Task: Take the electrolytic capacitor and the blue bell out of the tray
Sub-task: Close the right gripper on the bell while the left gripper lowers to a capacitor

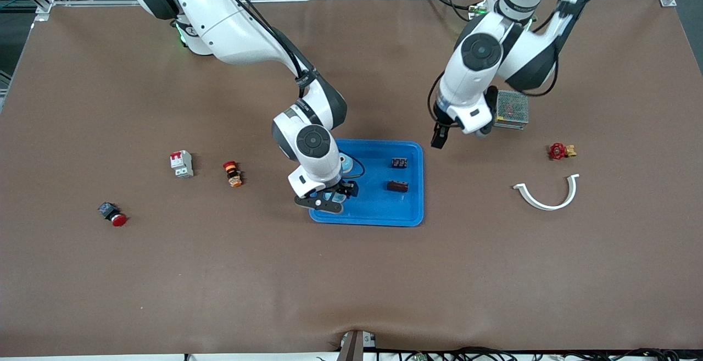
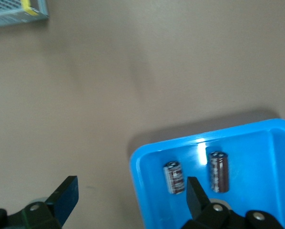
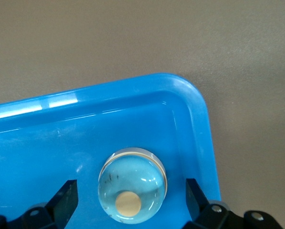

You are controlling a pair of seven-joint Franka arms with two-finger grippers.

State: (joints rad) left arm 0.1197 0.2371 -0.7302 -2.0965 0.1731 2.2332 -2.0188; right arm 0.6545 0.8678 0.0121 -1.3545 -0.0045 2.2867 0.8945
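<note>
The blue tray (image 1: 373, 207) lies mid-table. Two dark electrolytic capacitors (image 1: 399, 162) (image 1: 397, 186) lie in its end toward the left arm, also seen from the left wrist (image 2: 173, 177) (image 2: 218, 171). The blue bell (image 3: 132, 185), a pale blue dome with a beige spot, sits near a tray corner (image 3: 192, 102). My right gripper (image 1: 328, 203) (image 3: 130, 191) hangs open over it, one finger on each side, not touching. In the front view the bell is mostly hidden under that hand. My left gripper (image 1: 439, 137) (image 2: 131, 191) is open and empty above the tray's rim (image 2: 137, 162).
A grey mesh power supply (image 1: 511, 109) (image 2: 16, 12) sits beside the left arm. A red valve (image 1: 559, 151) and a white curved clip (image 1: 546, 196) lie toward the left arm's end. A white breaker (image 1: 182, 164), an orange button (image 1: 233, 173) and a red push button (image 1: 112, 214) lie toward the right arm's end.
</note>
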